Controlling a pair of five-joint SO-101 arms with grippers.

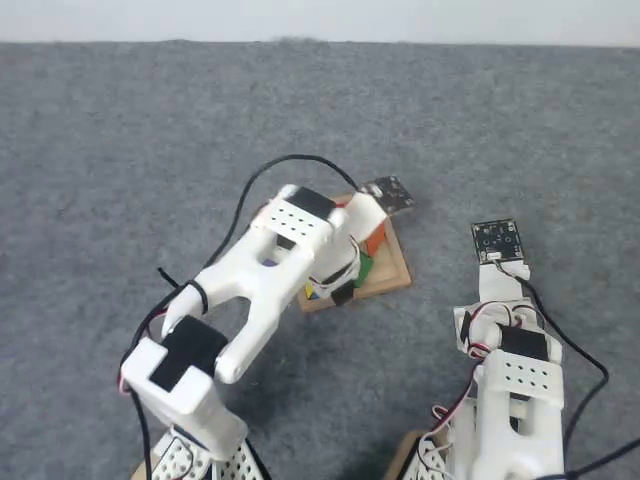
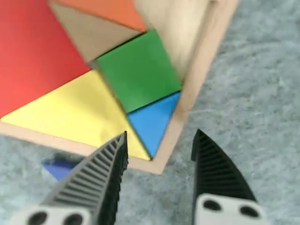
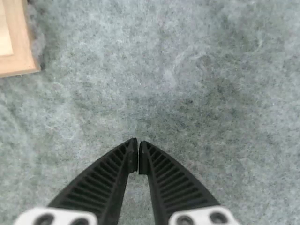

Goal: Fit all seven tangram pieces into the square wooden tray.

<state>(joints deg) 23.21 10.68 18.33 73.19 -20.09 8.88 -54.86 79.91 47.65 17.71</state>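
Note:
The square wooden tray (image 2: 201,70) holds red (image 2: 33,56), yellow (image 2: 79,112), green (image 2: 138,75), small blue (image 2: 152,122) and orange (image 2: 108,9) pieces, with a tan triangle (image 2: 91,35) between them. A dark blue piece (image 2: 58,168) lies on the carpet just outside the tray's rim, partly hidden by a finger. My left gripper (image 2: 159,140) hangs open and holds nothing, above the tray corner by the small blue triangle. From above, the left arm (image 1: 270,270) covers most of the tray (image 1: 398,272). My right gripper (image 3: 138,157) is shut on nothing over bare carpet, a tray corner (image 3: 16,42) off to its side.
Grey carpet (image 1: 150,130) covers the whole table. The right arm (image 1: 510,370) stands at the lower right, apart from the tray. A strip of bare tray floor (image 2: 173,28) shows beside the green square.

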